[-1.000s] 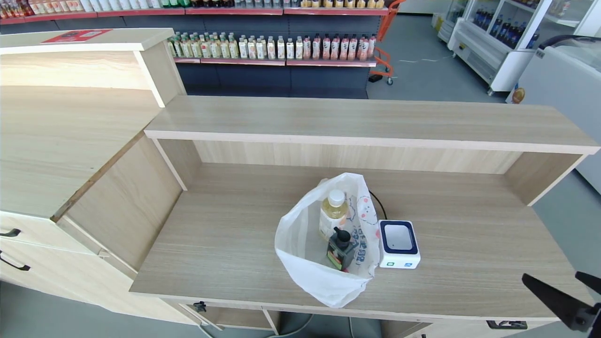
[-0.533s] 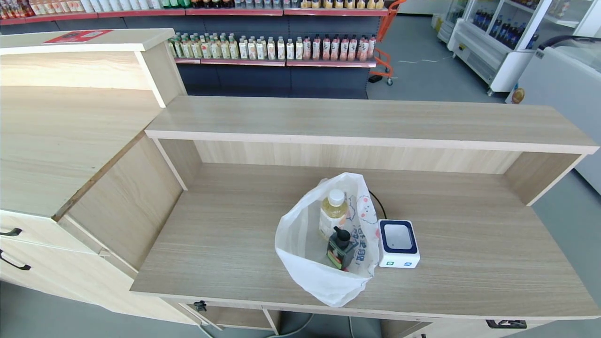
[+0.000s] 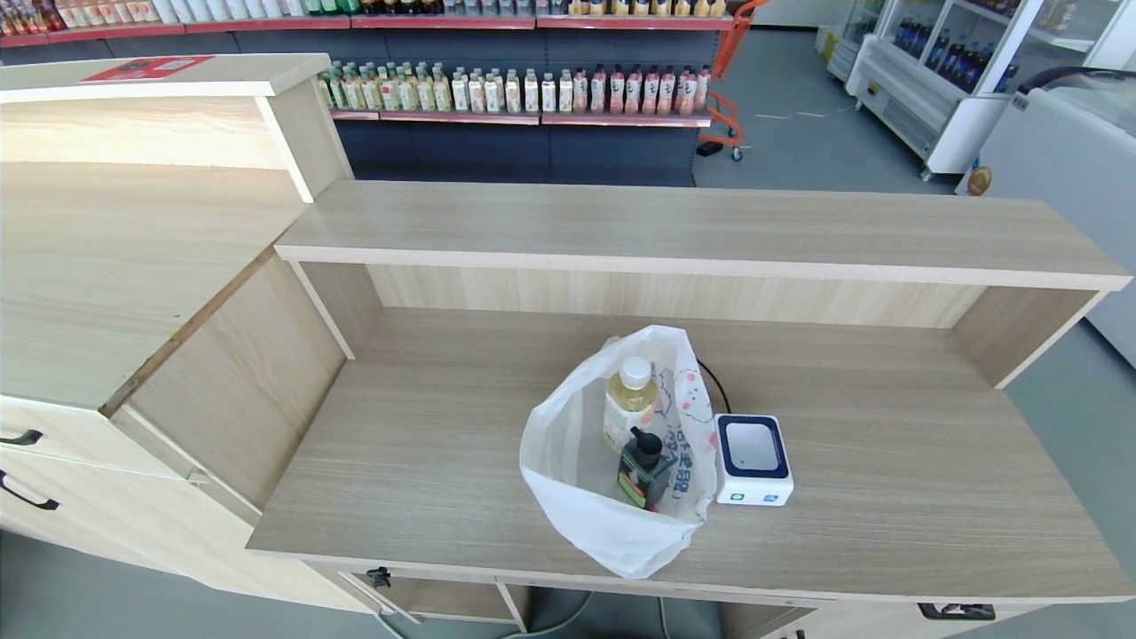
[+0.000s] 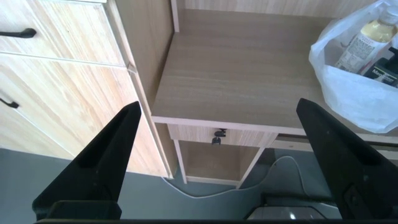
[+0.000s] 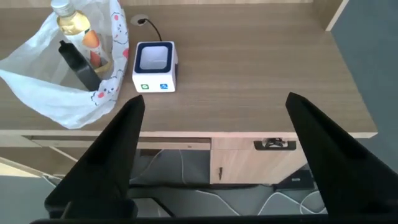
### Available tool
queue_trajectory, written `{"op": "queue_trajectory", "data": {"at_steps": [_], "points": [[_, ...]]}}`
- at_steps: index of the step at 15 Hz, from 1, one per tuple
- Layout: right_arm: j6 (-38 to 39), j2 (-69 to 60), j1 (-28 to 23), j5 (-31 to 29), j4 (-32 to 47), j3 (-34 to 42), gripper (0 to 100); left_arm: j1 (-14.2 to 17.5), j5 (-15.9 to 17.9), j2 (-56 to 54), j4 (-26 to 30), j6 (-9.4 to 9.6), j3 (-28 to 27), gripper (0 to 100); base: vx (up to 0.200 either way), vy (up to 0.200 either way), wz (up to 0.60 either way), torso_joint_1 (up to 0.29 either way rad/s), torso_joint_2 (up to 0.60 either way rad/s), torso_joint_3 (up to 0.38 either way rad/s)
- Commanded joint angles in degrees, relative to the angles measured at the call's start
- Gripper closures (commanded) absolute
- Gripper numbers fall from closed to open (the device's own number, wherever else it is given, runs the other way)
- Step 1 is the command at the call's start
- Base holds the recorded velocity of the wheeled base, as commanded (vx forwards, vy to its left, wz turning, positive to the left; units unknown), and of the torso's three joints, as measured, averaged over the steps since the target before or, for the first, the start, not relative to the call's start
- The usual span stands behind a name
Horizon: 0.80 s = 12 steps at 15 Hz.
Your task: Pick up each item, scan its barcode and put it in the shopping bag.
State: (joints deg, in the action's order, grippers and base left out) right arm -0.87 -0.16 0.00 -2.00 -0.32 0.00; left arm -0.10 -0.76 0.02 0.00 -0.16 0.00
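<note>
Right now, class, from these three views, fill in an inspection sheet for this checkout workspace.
Surface: pale wooden counter under a raised ledge.
Job's things: white shopping bag standing open, holding a yellow drink bottle and a dark pump bottle; barcode scanner beside it, on the robot's right.
Clutter: nothing seen.
Grippers: left gripper and right gripper both open, empty.
Cables: black cable behind the scanner.
Surroundings: drink shelves, chiller cabinets.

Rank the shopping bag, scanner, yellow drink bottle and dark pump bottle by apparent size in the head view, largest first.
1. shopping bag
2. scanner
3. and 4. yellow drink bottle and dark pump bottle: both stand partly hidden inside the bag and look close in size, so their order is unsure.
</note>
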Motion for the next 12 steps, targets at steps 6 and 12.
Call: {"op": "queue_trajectory", "data": {"at_steps": [6,12], "points": [[0.8,0.2,0.0,0.0,0.1,0.0,100,0.0,0.1,0.0,0.0,0.25,0.0,0,0.000,-0.033,0.00,0.000,0.00,0.000],[0.8,0.2,0.0,0.0,0.1,0.0,100,0.0,0.1,0.0,0.0,0.33,0.0,0,0.000,-0.200,0.00,0.004,0.00,0.001]]}}
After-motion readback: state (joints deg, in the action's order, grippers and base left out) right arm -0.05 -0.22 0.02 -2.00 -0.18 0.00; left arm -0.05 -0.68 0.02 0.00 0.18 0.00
